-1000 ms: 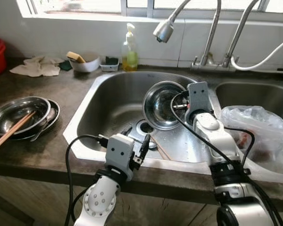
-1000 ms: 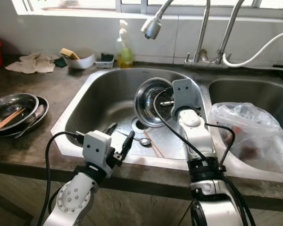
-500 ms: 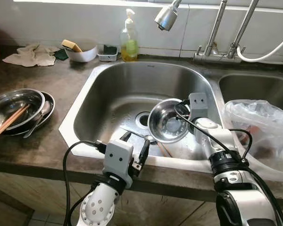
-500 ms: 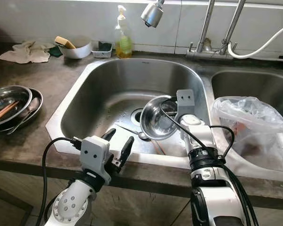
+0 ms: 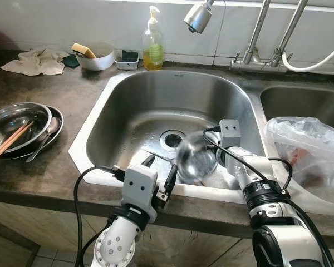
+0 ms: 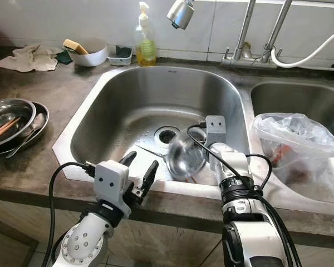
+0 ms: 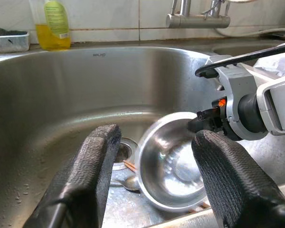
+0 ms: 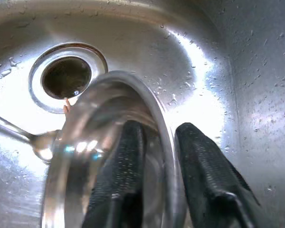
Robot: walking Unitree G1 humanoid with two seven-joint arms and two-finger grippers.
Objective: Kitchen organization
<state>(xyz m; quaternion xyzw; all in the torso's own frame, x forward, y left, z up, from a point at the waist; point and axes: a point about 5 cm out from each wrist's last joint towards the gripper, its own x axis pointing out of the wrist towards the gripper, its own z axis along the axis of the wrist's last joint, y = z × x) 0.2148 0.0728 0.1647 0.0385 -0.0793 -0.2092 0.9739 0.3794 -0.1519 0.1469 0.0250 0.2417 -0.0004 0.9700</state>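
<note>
A steel bowl (image 5: 193,159) hangs tilted and blurred low in the left sink basin (image 5: 128,105), near the drain (image 5: 171,138). My right gripper (image 8: 160,130) is shut on the bowl's rim (image 8: 167,156), with one finger (image 8: 118,185) inside and the other (image 8: 206,175) outside. My left gripper (image 5: 158,177) stands open over the sink's front rim, its fingers (image 7: 88,180) aimed at the bowl (image 7: 173,166) and apart from it. A spoon (image 7: 128,183) and two chopsticks lie on the sink floor by the drain.
Stacked steel bowls (image 5: 16,125) with chopsticks and a spoon sit on the left counter. A soap bottle (image 5: 152,41), a white bowl with a sponge (image 5: 94,55) and a cloth (image 5: 33,61) line the back. A plastic bag (image 5: 306,144) fills the right basin. The faucet head (image 5: 199,15) hangs overhead.
The right gripper has brought the bowl down and toward the sink's front, close to the floor. The head camera has tilted down a little. The left gripper has held its place.
</note>
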